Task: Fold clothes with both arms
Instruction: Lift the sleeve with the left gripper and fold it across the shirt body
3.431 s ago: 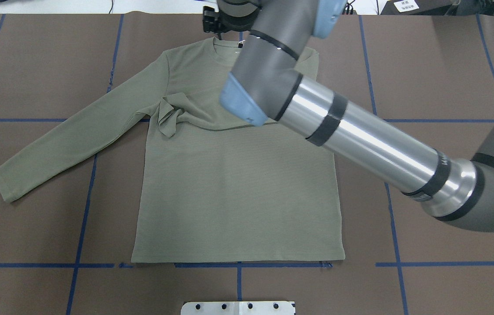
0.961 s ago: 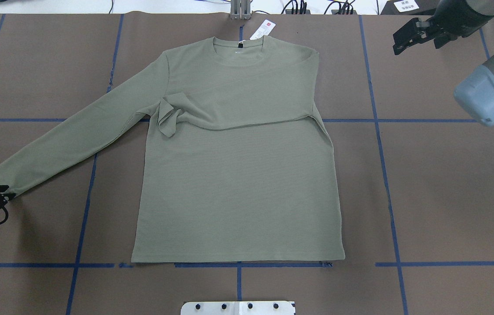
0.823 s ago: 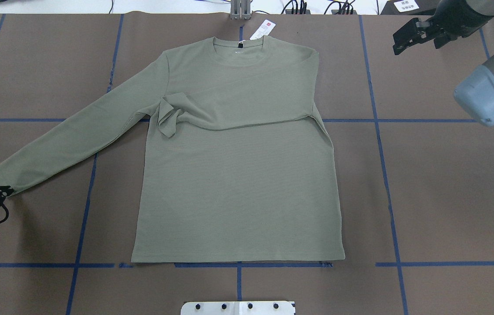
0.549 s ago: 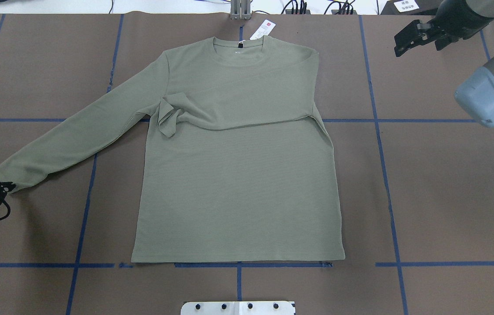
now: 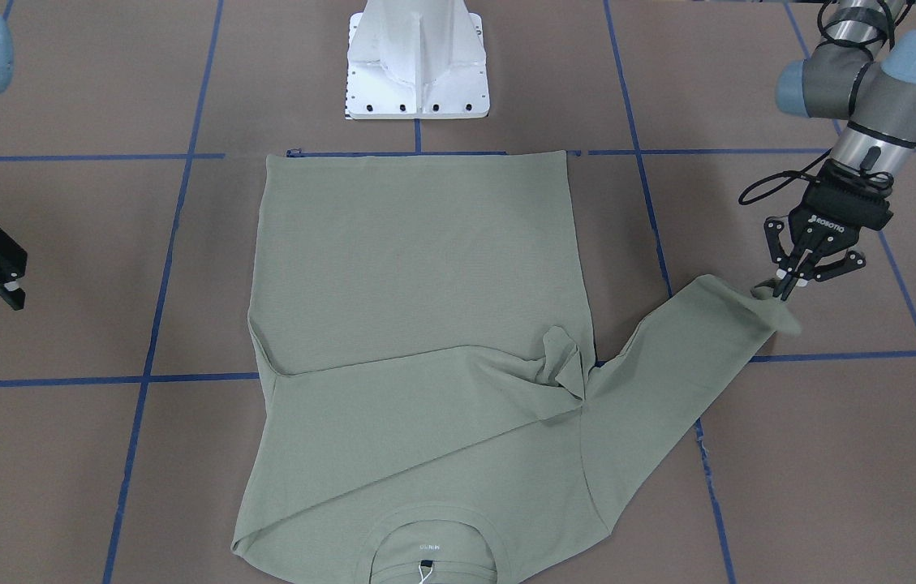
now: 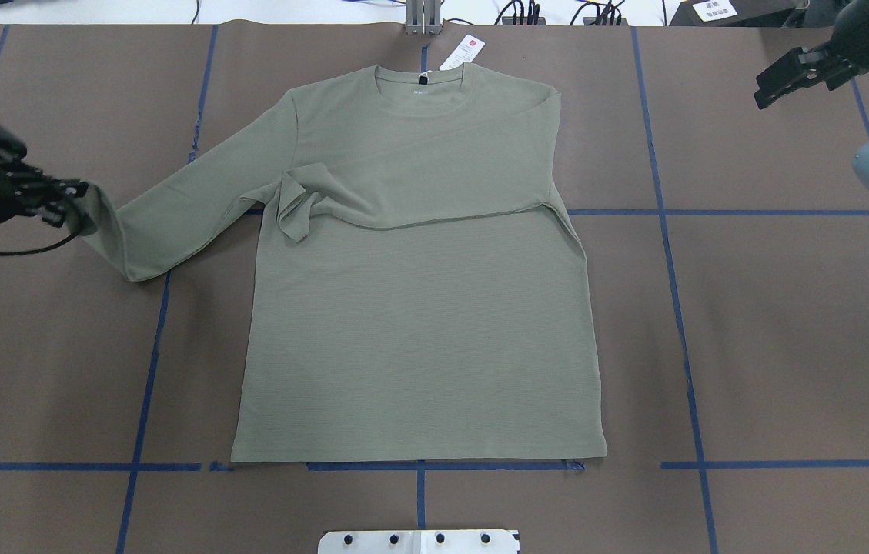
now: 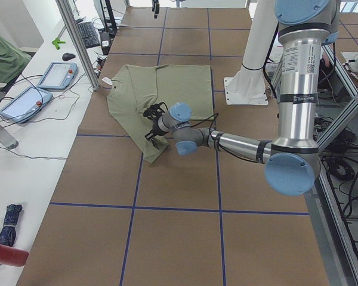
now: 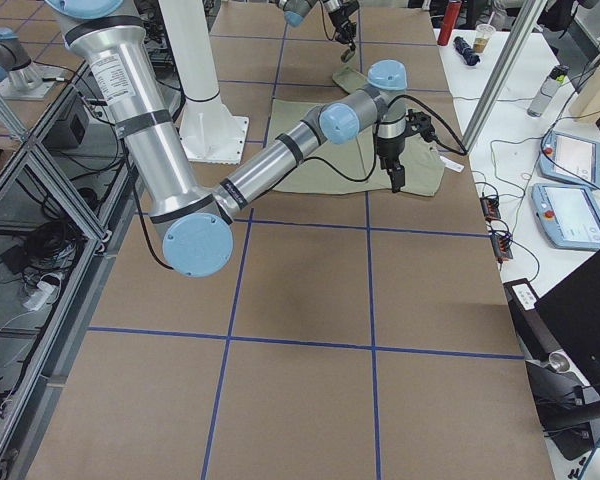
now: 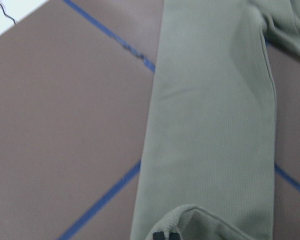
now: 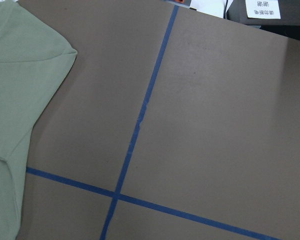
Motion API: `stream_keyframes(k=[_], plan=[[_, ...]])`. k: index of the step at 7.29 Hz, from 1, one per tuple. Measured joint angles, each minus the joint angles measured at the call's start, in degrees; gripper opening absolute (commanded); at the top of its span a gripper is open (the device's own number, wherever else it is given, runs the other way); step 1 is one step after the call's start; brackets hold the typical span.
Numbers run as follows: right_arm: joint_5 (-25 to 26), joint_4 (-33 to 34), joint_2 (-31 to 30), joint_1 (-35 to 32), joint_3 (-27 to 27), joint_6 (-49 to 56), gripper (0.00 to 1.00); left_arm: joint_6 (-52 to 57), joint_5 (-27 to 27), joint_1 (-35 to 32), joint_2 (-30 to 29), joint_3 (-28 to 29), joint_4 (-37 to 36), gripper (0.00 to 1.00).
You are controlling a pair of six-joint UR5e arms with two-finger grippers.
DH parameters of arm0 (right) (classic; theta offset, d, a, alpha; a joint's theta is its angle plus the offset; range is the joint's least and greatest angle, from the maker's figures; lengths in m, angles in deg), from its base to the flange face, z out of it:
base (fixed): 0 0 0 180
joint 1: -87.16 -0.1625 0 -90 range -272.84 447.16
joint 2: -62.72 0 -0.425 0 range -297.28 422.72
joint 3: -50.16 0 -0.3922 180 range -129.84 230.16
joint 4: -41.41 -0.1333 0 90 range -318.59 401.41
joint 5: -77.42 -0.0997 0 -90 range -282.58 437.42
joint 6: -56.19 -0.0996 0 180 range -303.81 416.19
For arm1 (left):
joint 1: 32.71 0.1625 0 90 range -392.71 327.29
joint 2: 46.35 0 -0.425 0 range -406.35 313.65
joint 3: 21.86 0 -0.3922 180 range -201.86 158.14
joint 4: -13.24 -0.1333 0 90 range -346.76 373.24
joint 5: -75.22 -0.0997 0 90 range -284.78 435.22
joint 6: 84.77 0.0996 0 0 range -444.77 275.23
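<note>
shirt (image 6: 419,331): one; two tools: left tool (image 5: 784,290) pinching sleeve cuff (image 5: 762,308), right tool (image 5: 18,282) wide.

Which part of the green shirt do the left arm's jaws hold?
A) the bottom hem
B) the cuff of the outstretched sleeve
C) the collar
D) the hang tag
B: the left arm has its jaws pinched shut on the sleeve cuff of the shirt, with the cuff end raised.
</note>
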Motion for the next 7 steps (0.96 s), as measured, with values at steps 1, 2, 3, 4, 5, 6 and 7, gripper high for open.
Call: stream_keyframes(k=[1,2,3,4,5,6,7], plan=[[0.0,0.0,-0.8,-0.8,0.0,1.5,1.0,-5.9,0.0,-0.2,-8.4,0.2,-7.7,0.0],[-0.1,-0.2,-1.2,-1.1,-0.1,2.2,1.0,-11.8,-0.1,0.3,-17.7,0.7,-17.5,0.0],[0.0,-0.2,-1.4,-1.2,-0.1,2.4,1.0,-15.9,-0.2,1.4,-25.8,1.8,-25.8,0.0],[0.0,-0.2,-1.5,-1.2,-0.1,2.4,1.0,-19.8,-0.3,3.1,-33.1,4.9,-30.8,0.0],[0.1,-0.3,-1.5,-1.2,-0.1,2.4,1.0,-24.4,-1.1,5.7,-40.9,10.9,-32.7,0.0],[0.1,-0.3,-1.5,-1.2,-0.1,2.3,1.0,-27.8,-3.6,9.3,-47.1,16.6,-32.6,0.0],[0.2,-0.3,-1.5,-1.2,-0.1,2.2,1.0,-29.3,-7.5,13.4,-50.1,20.5,-29.8,0.0]])
